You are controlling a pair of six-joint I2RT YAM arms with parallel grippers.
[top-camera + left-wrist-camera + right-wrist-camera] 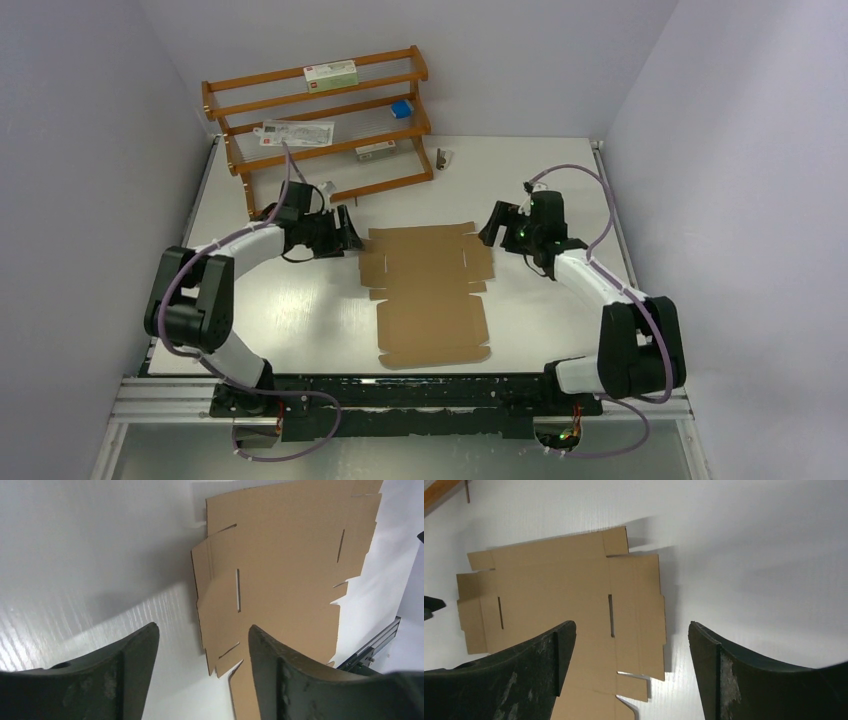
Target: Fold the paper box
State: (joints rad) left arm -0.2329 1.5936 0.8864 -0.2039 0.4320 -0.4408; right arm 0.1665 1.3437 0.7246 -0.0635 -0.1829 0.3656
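finds the paper box (430, 300) flat and unfolded at mid-frame on the bench (300, 310), no flap raised. flanked at its upper left and upper right edges by the left gripper (350, 233) and right gripper (495, 225), each with jaws apart, clamped on nothing. looks like the approach before the first fold. next calls for getting a finger under each side flap and lifting along the crease without skidding the sheet.

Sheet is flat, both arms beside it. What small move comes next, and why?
Likely lower each arm's open jaws to the nearest side flap of the paper box: the sheet lies flat, nothing is gripped, and the jaws flank its far end.
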